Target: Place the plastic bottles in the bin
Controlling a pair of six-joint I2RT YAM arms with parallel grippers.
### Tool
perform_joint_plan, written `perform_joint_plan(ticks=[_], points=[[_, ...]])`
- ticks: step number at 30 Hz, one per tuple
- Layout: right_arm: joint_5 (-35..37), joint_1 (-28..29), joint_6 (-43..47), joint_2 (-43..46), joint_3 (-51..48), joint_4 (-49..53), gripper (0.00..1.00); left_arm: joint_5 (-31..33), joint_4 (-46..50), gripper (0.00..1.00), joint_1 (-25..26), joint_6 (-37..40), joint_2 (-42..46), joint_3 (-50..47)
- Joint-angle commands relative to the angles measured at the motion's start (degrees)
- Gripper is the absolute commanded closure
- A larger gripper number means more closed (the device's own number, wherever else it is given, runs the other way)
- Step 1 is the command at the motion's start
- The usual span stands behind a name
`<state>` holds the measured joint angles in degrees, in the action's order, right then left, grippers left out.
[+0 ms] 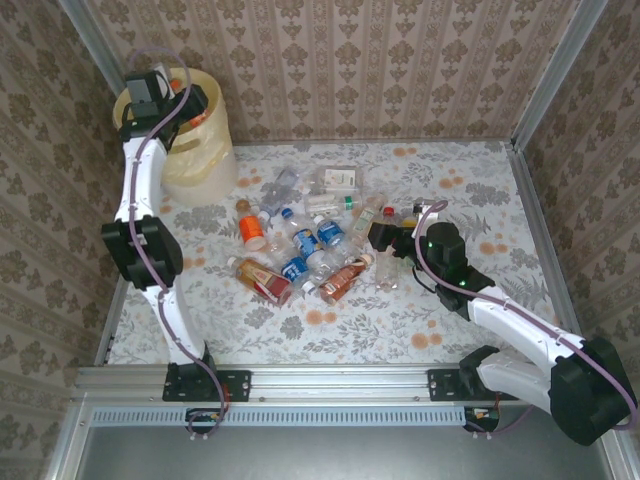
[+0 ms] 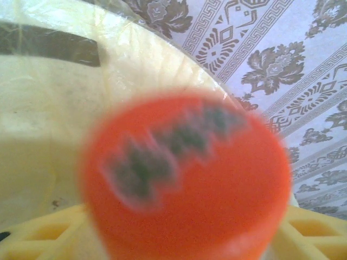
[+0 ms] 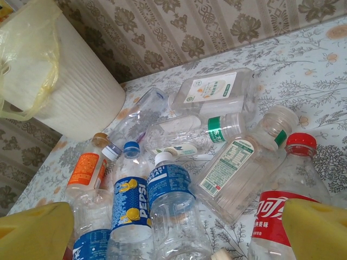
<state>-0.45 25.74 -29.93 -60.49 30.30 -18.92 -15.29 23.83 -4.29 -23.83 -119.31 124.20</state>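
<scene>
Overhead, left jaws hang over the bin (image 1: 200, 165), a blurred orange bottle (image 2: 184, 184) between them (grip cannot be told); right jaws stand spread above the plastic bottles (image 1: 330, 237) on the table (image 1: 350, 320).

Robot lab test cell: wallpapered panels (image 1: 350, 60), aluminium framing (image 1: 340, 381), patterned table (image 1: 480, 320).

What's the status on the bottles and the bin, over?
Left gripper over bin, orange bottle between fingers, grip unclear. Right gripper open above bottles. Nothing blocking.

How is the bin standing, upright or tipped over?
Upright. The bin rests on its base at the far-left corner of the table, its open mouth facing up.
</scene>
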Motion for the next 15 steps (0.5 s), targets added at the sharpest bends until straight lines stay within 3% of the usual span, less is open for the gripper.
perform_joint_plan(ticks=[1, 10, 15], points=[[0.47, -0.25, 0.86, 1.2, 0.12, 1.67, 0.0, -2.17, 0.64, 0.3, 0.42, -1.3, -2.12, 2.94], [6.8, -1.07, -2.05, 2.39, -0.16, 9.52, 0.0, -3.23, 0.01, 0.27, 0.26, -2.5, -3.1, 4.57], [11.6, -1.61, -4.08, 0.73, 1.64, 18.94, 0.0, -3.58, 0.07, 0.21, 0.31, -1.13, 0.06, 3.5]])
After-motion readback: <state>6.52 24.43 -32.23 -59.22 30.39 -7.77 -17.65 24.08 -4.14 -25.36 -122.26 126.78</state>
